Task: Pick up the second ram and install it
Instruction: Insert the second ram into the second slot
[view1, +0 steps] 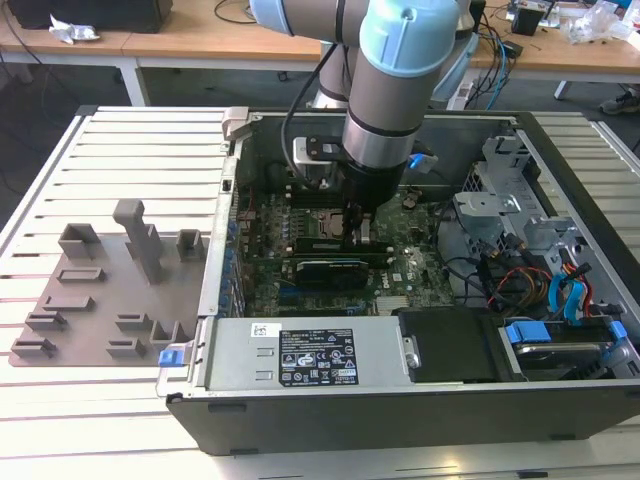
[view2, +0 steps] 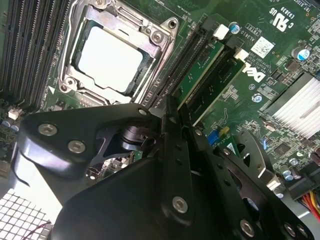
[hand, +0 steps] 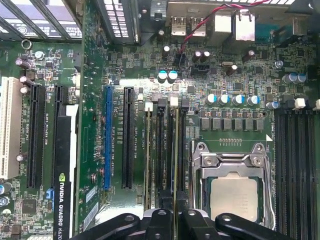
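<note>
In the first wrist view the second ram shows edge-on as a thin green stick. It stands in a black slot beside the processor socket. My gripper is shut on its middle, one black finger on each side. In the second wrist view the same stick shows its green face and black chips, running away from my gripper. Another green stick sits two slots over, farther from the socket. In the exterior view my gripper reaches down onto the motherboard inside the open computer case.
A black graphics card lies just in front of my gripper. A grey power supply spans the case's front. Drive bays and cables crowd the exterior view's right. A grey fixture plate lies outside the case, at the exterior view's left.
</note>
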